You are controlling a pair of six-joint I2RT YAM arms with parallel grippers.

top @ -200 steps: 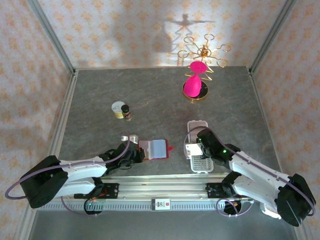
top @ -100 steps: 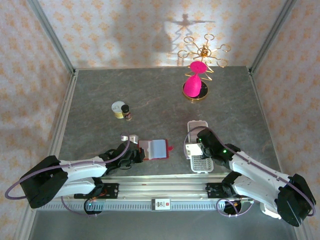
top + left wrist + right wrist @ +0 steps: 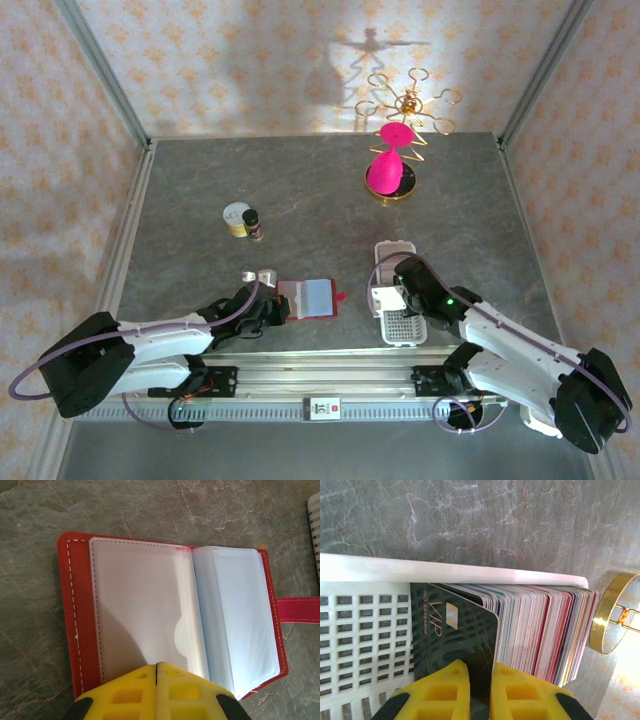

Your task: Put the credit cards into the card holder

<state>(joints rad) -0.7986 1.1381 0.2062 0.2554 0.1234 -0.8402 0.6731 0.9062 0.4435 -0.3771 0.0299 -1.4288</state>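
- Grey stone surface (image 3: 320, 180), patterned walls (image 3: 250, 60) around
- Gold stand (image 3: 408, 104) far right, jar (image 3: 236, 218) and bottle (image 3: 252, 224) left
- Card holder (image 3: 170, 615) open near centre, left hand (image 3: 156, 669) clenched at its near edge
- Right hand (image 3: 480, 675) closing on black credit card (image 3: 455, 635) in white tray (image 3: 365, 610)

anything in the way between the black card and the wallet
Nothing visible: bare table lies between the black card at the right gripper and the open wallet. The left gripper sits at the wallet's edge.
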